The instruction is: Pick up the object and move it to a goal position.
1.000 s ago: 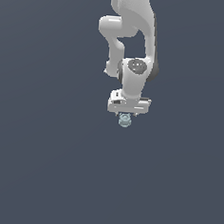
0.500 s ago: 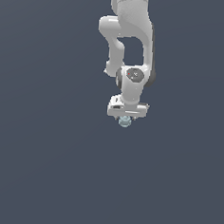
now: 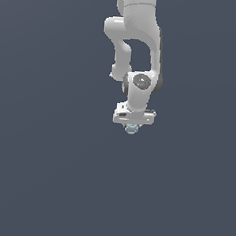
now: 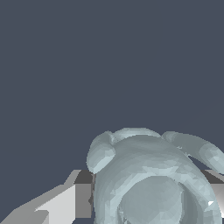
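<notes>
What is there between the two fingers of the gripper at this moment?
The pale blue-grey object fills the gap between the fingers, as the wrist view shows. In the exterior view it shows just under the gripper.

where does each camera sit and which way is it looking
Exterior view: off the arm, its exact spot unknown; it looks at the white arm on a plain grey ground, with the gripper and the tiny object just under it.
Wrist view: on the wrist, looking past the gripper; the pale blue-grey object fills the near field, with a finger on one side and another at the opposite edge.
Shared: both show the object at the gripper and the grey ground.
</notes>
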Available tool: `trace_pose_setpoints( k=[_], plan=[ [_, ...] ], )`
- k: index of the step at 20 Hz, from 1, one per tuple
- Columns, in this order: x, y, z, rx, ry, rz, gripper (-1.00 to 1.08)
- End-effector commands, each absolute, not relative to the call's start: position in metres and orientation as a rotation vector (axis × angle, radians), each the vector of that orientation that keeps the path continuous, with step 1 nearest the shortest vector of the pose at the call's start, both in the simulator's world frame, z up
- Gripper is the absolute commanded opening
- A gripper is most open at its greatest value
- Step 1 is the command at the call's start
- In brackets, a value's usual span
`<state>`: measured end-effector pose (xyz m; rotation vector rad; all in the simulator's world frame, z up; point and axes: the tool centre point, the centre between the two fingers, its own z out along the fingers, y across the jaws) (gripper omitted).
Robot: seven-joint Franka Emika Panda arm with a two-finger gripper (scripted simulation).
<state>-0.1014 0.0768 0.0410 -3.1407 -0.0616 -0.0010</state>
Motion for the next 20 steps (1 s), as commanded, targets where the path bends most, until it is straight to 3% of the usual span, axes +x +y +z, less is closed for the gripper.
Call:
trace_pose_setpoints(
  k=[1,11,20],
  plan=[
    [-0.101,0.077,0.040,-3.141,-0.061,0.000,-1.00],
    [-0.097,0.069,0.042,-3.141,-0.061,-0.001,-1.00],
    [-0.068,0.018,0.052,-3.141,-0.061,-0.001,-1.00]
  ],
)
